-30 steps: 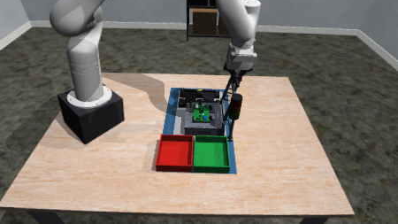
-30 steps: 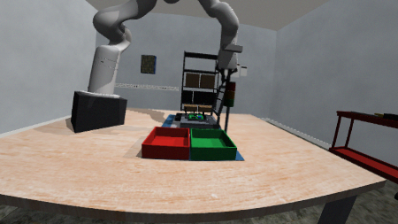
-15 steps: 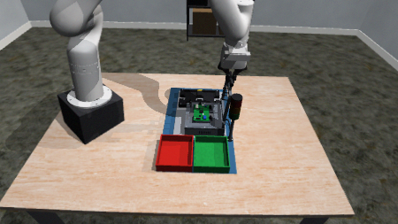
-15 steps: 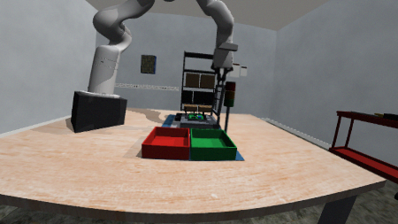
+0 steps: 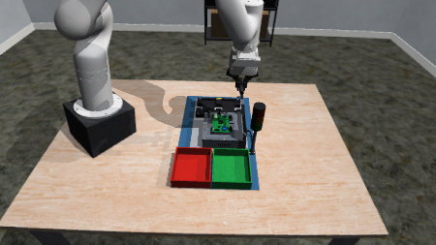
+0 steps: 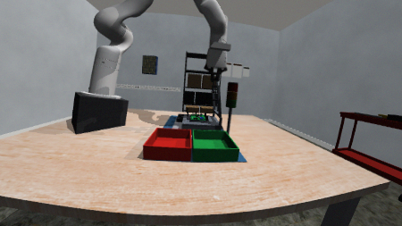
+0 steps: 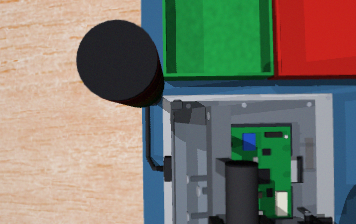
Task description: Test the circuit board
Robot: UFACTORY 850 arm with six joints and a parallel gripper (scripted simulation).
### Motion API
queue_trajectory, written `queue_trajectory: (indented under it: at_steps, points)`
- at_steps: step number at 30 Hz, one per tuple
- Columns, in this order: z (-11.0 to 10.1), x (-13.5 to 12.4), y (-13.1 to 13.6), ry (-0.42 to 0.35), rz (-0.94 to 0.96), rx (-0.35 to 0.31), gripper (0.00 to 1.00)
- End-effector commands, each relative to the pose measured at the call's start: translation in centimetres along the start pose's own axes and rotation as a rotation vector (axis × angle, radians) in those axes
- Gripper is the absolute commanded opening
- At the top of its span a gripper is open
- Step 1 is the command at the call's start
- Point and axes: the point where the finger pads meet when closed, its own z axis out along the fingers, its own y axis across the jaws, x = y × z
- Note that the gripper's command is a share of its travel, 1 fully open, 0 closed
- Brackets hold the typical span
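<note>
The green circuit board [image 5: 221,123] [image 6: 196,118] [image 7: 282,150] lies in the grey tester [image 5: 224,143] [image 7: 325,150], component side up. Its white connector [image 7: 282,202] is at the lower right in the wrist view. Pins are not discernible. The dark lid [image 5: 208,104] stands open at the tester's back. My gripper [image 5: 241,95] [image 7: 242,170] is shut and points down beside the lid's right end in the top view; contact cannot be told. Its dark end hides part of the board's left side in the wrist view. The signal light [image 5: 259,117] [image 6: 231,95] [image 7: 117,60] looks unlit.
The red bin [image 5: 191,184] [image 6: 166,153] and green bin [image 5: 232,185] [image 6: 216,154] stand side by side in front of the tester, both empty. The signal light's tall pole rises near the tester's front right. The arm's black base [image 5: 99,129] [image 6: 100,114] stands at left.
</note>
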Motion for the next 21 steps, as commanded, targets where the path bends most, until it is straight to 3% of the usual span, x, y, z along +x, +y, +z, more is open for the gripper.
queue_trajectory:
  at_steps: [1, 3, 8, 15, 21]
  points:
    - [0.4, 0.0, 2.5, -0.001, 0.0, 0.004, 0.0]
    - [0.4, 0.0, 2.5, -0.001, 0.0, 0.004, 0.0]
    - [1.6, 0.0, 5.4, -0.001, 0.0, 0.004, 0.0]
    - [4.6, 0.0, 9.7, -0.001, 0.0, 0.004, 0.0]
    - [6.3, 0.0, 11.2, -0.001, -0.001, 0.004, 0.0]
